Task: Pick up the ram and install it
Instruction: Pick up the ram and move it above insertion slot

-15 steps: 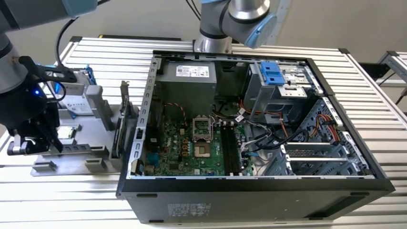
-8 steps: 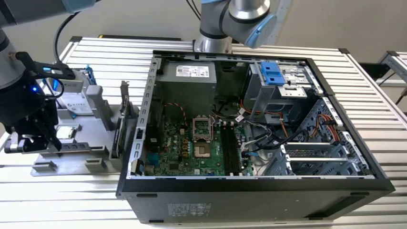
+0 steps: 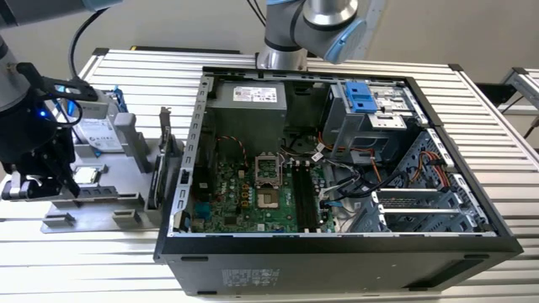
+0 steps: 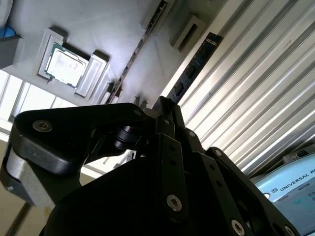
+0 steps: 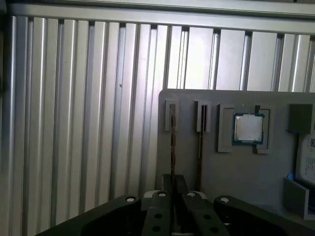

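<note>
Even, diffuse room light fills the exterior view. The desk (image 3: 497, 145) slats gleam pale across the upper part of the frame, while the computer case (image 3: 337, 262) holds shadow in its lower-right interior and its front wall goes near black. At the exterior view's left the gripper (image 3: 47, 186) is a dark mass, with a small blue lamp (image 3: 40, 114) glowing above it. In the second wrist view the slats blow out to white glare. The ram (image 4: 197, 64) reads there as a backlit dark strip, and the gripper body nearest the lens is underexposed and soft. The first wrist view is dimmer and greyer, with streaks of sheen along the slats, and the processor (image 5: 248, 129) lid catches a pale reflection.
</note>
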You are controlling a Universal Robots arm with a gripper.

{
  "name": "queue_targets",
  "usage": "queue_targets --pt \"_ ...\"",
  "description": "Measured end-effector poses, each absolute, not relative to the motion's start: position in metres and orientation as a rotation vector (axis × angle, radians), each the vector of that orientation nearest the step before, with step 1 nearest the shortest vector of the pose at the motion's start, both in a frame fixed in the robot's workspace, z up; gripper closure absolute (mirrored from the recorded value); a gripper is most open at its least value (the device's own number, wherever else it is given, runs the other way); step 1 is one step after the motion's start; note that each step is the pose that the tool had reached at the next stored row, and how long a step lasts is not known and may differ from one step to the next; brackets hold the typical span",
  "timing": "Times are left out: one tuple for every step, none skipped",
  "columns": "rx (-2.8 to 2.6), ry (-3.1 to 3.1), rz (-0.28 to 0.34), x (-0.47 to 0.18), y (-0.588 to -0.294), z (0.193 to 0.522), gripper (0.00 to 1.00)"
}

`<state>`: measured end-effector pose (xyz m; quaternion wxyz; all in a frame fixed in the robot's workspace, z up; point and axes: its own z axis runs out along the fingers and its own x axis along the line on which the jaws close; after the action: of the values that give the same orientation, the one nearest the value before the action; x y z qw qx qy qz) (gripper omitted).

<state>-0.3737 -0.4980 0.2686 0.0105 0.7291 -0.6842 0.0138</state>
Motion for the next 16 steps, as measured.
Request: queue_targets --pt "2.275 -2.135 0.043 -0.374 -0.498 0.269 1.00" --pt "2.275 -2.135 0.043 -0.374 -0.498 0.270 1.00" --pt "2.275 -2.135 0.043 -0.374 -0.498 0.271 1.00" --pt "2.275 -2.135 0.043 -0.374 -0.498 0.272 1.00" --pt "2.275 -2.135 0.043 -0.374 -0.498 0.273 1.00" --pt "2.275 -2.135 0.043 -0.374 -0.498 0.273 1.00" --pt "2.275 -2.135 0.043 -0.374 -0.498 0.274 1.00" --pt "2.275 -2.135 0.043 -0.374 -0.498 0.275 1.00" --pt "2.275 -2.135 0.043 -0.374 -0.498 0.276 1.00" --pt "2.275 -2.135 0.043 -0.374 -0.498 0.276 1.00" --pt "2.275 -2.135 0.043 -0.374 -0.498 0.277 1.00" --pt "2.275 -2.135 0.043 -0.374 -0.498 0.278 1.00" --pt "2.275 -2.135 0.043 -0.374 -0.498 0.279 1.00" --pt "2.275 -2.135 0.043 -0.374 -0.498 0.279 1.00" --pt "2.275 -2.135 0.043 -0.374 -0.498 0.280 1.00" --pt "2.275 -2.135 0.043 -0.374 -0.498 0.281 1.00"
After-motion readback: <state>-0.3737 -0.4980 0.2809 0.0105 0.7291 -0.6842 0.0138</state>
